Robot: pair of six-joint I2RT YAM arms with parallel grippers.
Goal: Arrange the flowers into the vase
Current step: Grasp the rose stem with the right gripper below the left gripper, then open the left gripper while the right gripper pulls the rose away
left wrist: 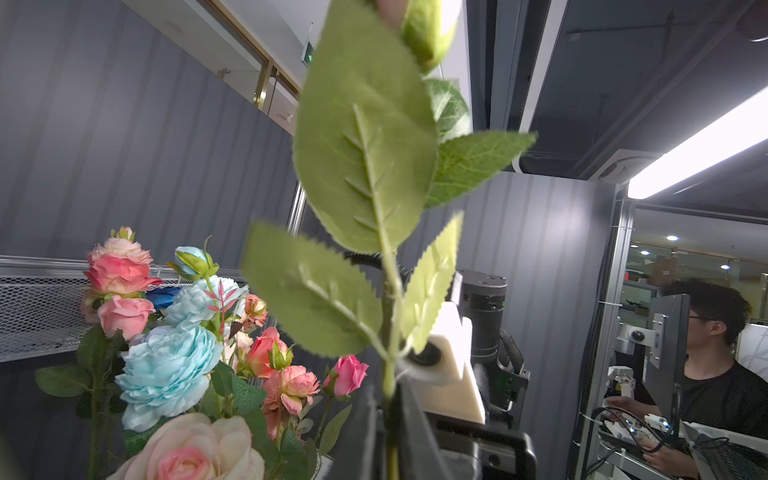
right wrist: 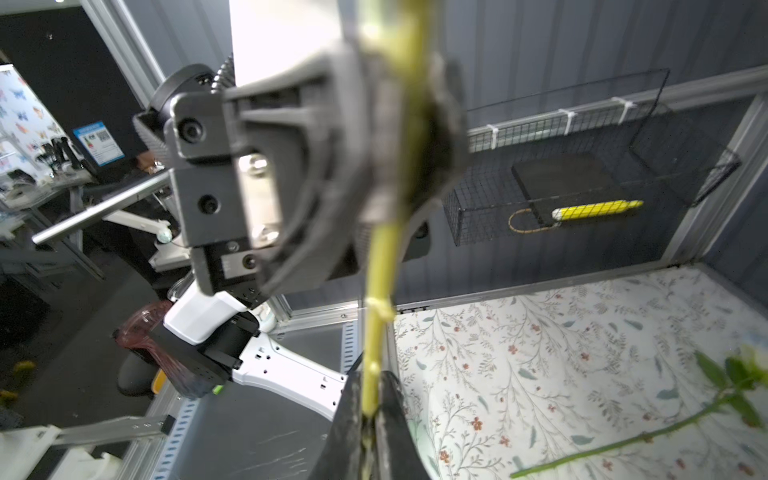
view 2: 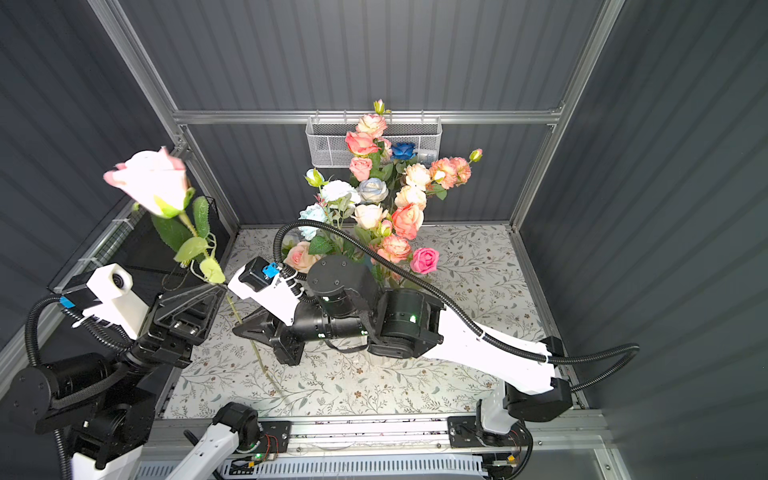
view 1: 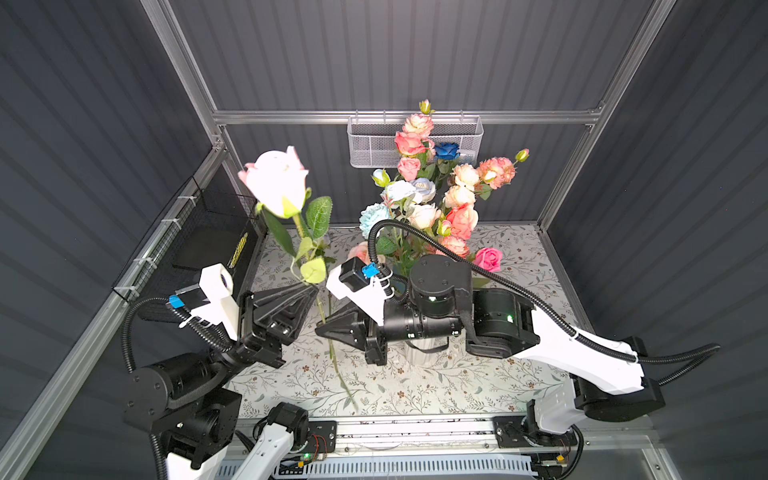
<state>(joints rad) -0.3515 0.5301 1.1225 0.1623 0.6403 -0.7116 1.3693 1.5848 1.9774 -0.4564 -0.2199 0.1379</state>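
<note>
I am clamping my right claw [view 1: 320, 330] on the thin, smooth green stem of a rose [view 1: 276, 183], low on the stem and just left of the vase [view 1: 419, 353]. My left claw [view 1: 314, 286] is bracketing the same stem higher up, right under its serrated, veined fabric leaves [left wrist: 365, 166]. The close view is blurring there, so I cannot tell whether those fingers are pinching or only flanking it.

The rose is standing nearly upright, its cream bloom edged with pink and rising well above the vase. The other flowers [view 1: 432, 199] are sitting in that vase as a ruffled bunch of peach, pink, pale blue and one deep blue. My right arm is crossing in front of the vase and hiding all but a strip of ribbed white wall, and a corrugated black cable [view 1: 415, 232] is arching over the blooms. Below the vase the bench [view 1: 415, 386] is showing a leafy printed cover. Behind the vase a silver mesh basket [view 1: 374, 145] is hanging on the wall.
</note>
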